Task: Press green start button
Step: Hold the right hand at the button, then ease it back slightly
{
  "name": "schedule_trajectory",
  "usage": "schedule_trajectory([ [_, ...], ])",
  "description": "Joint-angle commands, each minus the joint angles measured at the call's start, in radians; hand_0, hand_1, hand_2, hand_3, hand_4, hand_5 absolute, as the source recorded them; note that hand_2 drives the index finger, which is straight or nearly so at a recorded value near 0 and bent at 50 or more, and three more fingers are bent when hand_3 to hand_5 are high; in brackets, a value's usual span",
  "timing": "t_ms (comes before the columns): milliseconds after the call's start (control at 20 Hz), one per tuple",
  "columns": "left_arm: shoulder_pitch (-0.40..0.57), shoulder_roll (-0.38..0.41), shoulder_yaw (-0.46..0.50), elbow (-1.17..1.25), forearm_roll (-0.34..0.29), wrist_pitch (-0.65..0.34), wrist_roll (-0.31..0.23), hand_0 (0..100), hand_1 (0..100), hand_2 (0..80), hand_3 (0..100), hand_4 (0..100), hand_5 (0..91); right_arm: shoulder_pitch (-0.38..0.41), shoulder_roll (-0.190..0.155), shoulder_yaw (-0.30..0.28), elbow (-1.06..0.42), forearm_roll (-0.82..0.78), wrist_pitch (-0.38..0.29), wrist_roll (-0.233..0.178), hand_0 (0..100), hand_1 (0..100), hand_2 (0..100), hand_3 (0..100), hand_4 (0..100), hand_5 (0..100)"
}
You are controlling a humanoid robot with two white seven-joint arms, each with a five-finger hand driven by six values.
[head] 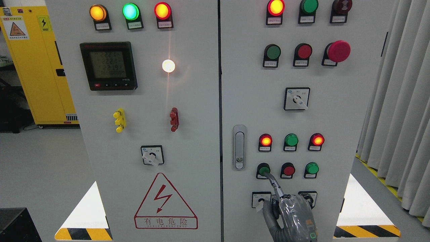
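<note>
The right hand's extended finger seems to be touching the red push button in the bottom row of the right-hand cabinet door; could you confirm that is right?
Not quite. In the head view, the right hand has its extended finger touching the green push button at the left end of that row, not the red push button beside it. The rest holds: it is the bottom button row on the right-hand cabinet door.

yellow cabinet [33, 67] far left | meter display [108, 66] upper left door | red mushroom button [338, 51] upper right | door handle [239, 147] (upright) | warning triangle [165, 201] | grey curtain [399, 101] right
</note>
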Motion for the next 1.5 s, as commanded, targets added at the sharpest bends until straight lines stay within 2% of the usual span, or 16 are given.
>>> schedule_trajectory([
  [0,0.000,0.000,0.000,0.000,0.000,0.000,0.000,12,56,0.0,0,0,0.0,0.027,0.001,-0.020,-0.069,-0.017,-0.045,-0.004,91,97,0,100,100,100],
  [250,0.000,0.000,0.000,-0.001,0.000,0.000,0.000,12,56,0.0,0,0,0.0,0.058,0.015,-0.007,-0.086,-0.055,-0.053,-0.012,93,97,0,100,100,100],
  [350,0.000,0.000,0.000,0.000,0.000,0.000,0.000,12,56,0.0,0,0,0.0,0.073,0.015,0.022,-0.092,-0.183,-0.053,-0.008,100,99,2,92,99,100],
  [400,0.000,0.000,0.000,0.000,0.000,0.000,0.000,12,56,0.0,0,0,0.0,0.084,0.013,0.043,-0.100,-0.249,-0.049,-0.001,100,99,2,88,96,98],
  [450,0.000,0.000,0.000,0.000,0.000,0.000,0.000,12,56,0.0,0,0,0.0,0.096,0.010,0.058,-0.109,-0.320,-0.043,0.002,94,95,3,76,86,90],
  [500,0.000,0.000,0.000,0.000,0.000,0.000,0.000,12,56,0.0,0,0,0.0,0.106,0.009,0.071,-0.115,-0.375,-0.040,0.003,85,90,4,57,69,79],
  [550,0.000,0.000,0.000,0.000,0.000,0.000,0.000,12,56,0.0,0,0,0.0,0.112,0.007,0.080,-0.118,-0.417,-0.039,0.005,85,90,4,57,69,79],
  [600,0.000,0.000,0.000,-0.001,0.000,0.000,0.000,12,56,0.0,0,0,0.0,0.119,0.006,0.083,-0.123,-0.460,-0.039,0.029,85,88,4,44,54,63],
  [650,0.001,0.000,0.000,-0.001,0.000,0.000,0.000,12,56,0.0,0,0,0.0,0.129,0.006,0.085,-0.132,-0.484,-0.039,0.054,87,87,4,28,37,40],
  [700,0.001,0.000,0.000,0.000,0.000,0.000,0.000,12,56,0.0,0,0,0.0,0.145,0.006,0.088,-0.142,-0.532,-0.040,0.089,88,86,4,28,37,38],
  [750,0.000,0.000,0.000,0.000,0.000,0.000,0.000,12,56,0.0,0,0,0.0,0.158,0.007,0.098,-0.153,-0.573,-0.040,0.112,89,84,0,19,27,26],
  [800,0.000,0.000,0.000,0.000,0.000,0.000,0.000,12,56,0.0,0,0,0.0,0.176,0.006,0.117,-0.167,-0.627,-0.037,0.130,93,82,0,15,24,21],
  [950,0.000,0.000,0.000,-0.001,0.000,0.000,0.000,12,56,0.0,0,0,0.0,0.219,0.004,0.140,-0.198,-0.718,-0.034,0.149,93,78,0,9,17,14],
  [1200,0.000,0.000,0.000,0.000,0.000,0.000,0.000,12,56,0.0,0,0,0.0,0.228,0.004,0.138,-0.207,-0.725,-0.036,0.149,95,73,0,4,9,8],
  [1450,0.000,0.000,0.000,0.000,0.000,0.000,0.000,12,56,0.0,0,0,0.0,0.233,0.006,0.140,-0.205,-0.725,-0.036,0.147,87,72,0,3,7,6],
])
